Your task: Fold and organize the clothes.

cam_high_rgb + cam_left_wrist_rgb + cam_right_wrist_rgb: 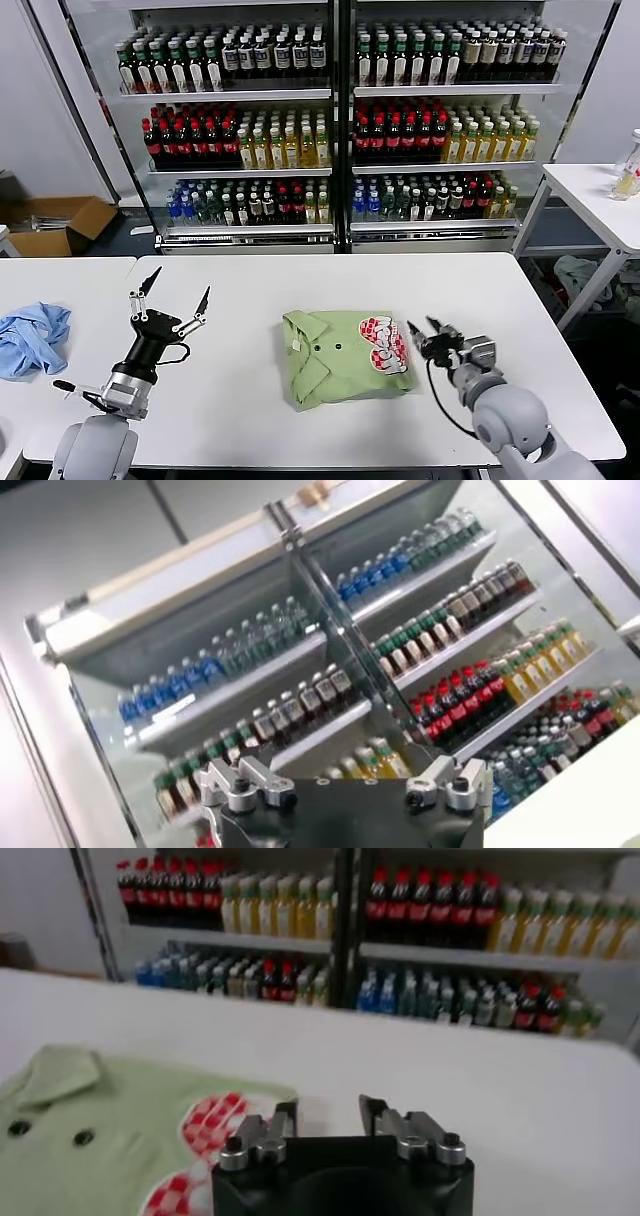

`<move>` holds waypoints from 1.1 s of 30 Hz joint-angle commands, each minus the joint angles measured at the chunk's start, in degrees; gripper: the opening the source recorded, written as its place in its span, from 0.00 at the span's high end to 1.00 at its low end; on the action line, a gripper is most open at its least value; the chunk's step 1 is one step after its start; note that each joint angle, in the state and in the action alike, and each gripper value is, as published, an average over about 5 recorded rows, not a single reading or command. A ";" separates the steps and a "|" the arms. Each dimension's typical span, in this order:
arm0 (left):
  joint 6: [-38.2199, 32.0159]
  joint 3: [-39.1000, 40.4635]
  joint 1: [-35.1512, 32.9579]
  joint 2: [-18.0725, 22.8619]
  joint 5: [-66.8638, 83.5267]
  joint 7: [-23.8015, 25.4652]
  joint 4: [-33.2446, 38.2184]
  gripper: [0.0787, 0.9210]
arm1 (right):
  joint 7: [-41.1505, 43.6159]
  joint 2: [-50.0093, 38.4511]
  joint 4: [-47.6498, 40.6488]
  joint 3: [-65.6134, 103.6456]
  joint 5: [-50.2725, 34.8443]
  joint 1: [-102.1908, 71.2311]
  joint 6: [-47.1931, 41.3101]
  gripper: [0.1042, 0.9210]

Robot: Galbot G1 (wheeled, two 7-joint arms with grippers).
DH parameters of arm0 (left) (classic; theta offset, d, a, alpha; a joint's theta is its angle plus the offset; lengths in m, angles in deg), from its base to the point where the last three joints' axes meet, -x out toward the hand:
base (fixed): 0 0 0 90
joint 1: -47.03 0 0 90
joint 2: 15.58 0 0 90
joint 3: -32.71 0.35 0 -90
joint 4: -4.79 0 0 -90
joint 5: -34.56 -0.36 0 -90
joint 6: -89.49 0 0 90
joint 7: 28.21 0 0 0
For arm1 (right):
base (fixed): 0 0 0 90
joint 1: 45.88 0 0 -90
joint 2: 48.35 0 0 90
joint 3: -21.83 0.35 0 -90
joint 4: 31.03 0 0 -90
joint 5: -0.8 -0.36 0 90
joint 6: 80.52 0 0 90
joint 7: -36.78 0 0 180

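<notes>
Head view: folded polo shirt lies mid-tabletop, toward near edge. Right claw just beside shirt's right edge, fingers apart, empty. Left claw raised near left edge, splayed, well apart from shirt.
Left wrist view: drink shelves only.
Right wrist view: shirt beside claw, possibly touching.

The head camera looks forward and down over the white bench, with the bottle shelves filling the upper frame. The left wrist camera tilts upward, close behind its tool, at those same shelves. The right wrist camera sits low over the bench, facing the shelves, sharing the green shirt with the head view.
</notes>
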 commanded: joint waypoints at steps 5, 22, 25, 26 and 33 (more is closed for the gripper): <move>8.59 -0.06 1.69 -0.04 14.83 1.64 0.33 0.12 | 1.13 -2.13 -0.69 14.00 13.62 -0.51 9.63 0.37; 7.36 -0.12 -1.47 -0.27 13.04 -0.33 3.01 0.12 | 4.31 0.95 -4.73 11.72 19.76 -2.46 15.37 0.12; 6.44 0.38 -1.38 0.10 12.30 -0.23 3.15 0.12 | 4.32 0.80 -5.20 10.99 19.55 -1.59 15.58 0.12; 6.19 0.49 -1.24 0.11 12.15 -0.22 3.05 0.12 | 4.31 0.82 -5.38 10.69 19.50 -1.24 15.68 0.12; 5.85 0.47 0.05 -0.38 12.11 0.06 1.52 0.12 | 4.23 1.11 -4.65 9.13 19.76 -0.33 14.99 0.12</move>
